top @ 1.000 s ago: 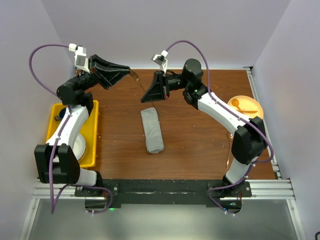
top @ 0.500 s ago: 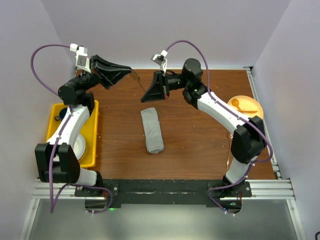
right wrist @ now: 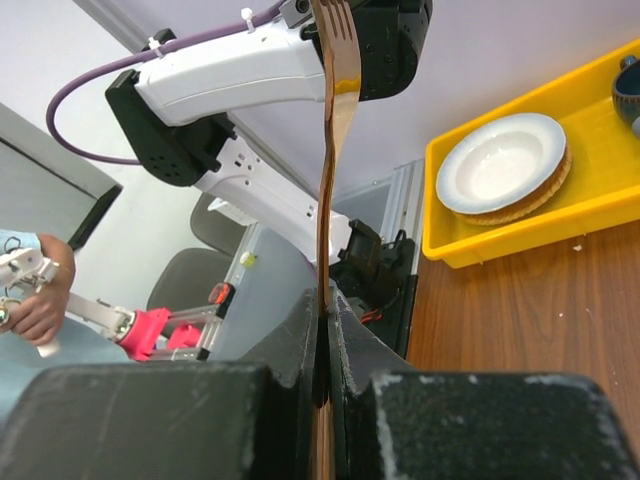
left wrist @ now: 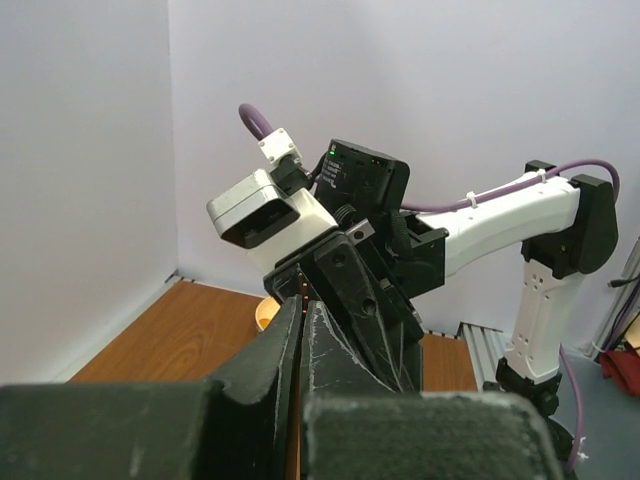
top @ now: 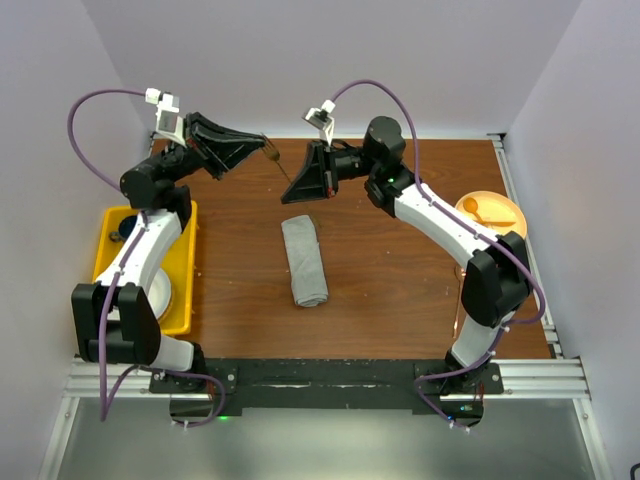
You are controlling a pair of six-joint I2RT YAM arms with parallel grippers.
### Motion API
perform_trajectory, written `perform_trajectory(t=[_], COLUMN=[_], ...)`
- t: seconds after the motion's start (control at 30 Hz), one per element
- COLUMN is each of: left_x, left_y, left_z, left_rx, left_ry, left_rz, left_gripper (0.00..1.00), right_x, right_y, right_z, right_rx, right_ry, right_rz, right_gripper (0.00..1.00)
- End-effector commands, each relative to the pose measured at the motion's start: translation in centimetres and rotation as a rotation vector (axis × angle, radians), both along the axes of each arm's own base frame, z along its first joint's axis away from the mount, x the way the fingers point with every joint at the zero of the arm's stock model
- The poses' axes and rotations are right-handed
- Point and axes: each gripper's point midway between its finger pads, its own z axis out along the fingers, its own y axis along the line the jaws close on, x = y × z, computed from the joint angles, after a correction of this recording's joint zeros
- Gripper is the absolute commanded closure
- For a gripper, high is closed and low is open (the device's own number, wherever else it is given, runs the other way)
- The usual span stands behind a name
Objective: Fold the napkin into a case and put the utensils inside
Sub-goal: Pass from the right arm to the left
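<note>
Above the far tabletop (top: 400, 290), the right tool (top: 293, 188) grips a copper fork (top: 282, 168) by its handle, and the left tool (top: 262, 145) is closed on its tine end. Nearer, at centre, the folded napkin case (top: 304, 260) lies flat.

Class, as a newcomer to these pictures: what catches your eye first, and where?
The copper fork held in mid-air over the far side of the table: the right hand is shut on its handle, the left hand shut at its tines. Then the grey napkin, folded into a narrow strip mid-table, and the white plate in the yellow tray at the left.
</note>
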Motion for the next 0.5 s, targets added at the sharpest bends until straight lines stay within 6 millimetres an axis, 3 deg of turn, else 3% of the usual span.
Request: perform_trajectory(t=[0.0, 0.1, 0.13, 0.3, 0.47], left_x=[-0.1, 0.8, 1.3, 4.1, 6.8], left_y=[0.2, 0.5, 0.5, 1.1, 0.7], left_z=[1.0, 0.5, 0.1, -2.6, -7.8], left_rx=[-0.024, -0.026, -0.024, 0.01, 0.106], left_ry=[-0.053, 0.006, 0.034, 0.187, 0.327], left_rz=[0.017, 0.027, 0.026, 0.036, -0.017], left_gripper=[1.0, 1.0, 1.0, 1.0, 1.0], right_x=[-0.7, 0.8, 1.5, 7.6, 8.5], right_y=[-0.2, -0.3, -0.5, -3.7, -7.3], right_z=[1.7, 1.2, 0.2, -2.7, -6.9], right_rx=[0.038, 0.013, -0.038, -0.186, -0.365], right_ry=[-0.091, -0.102, -0.057, -0.204, -0.454], right_rz=[-0.005, -0.067, -0.102, -0.414, -0.516], right_gripper=[0.66, 0.28, 0.24, 0.2, 0.23])
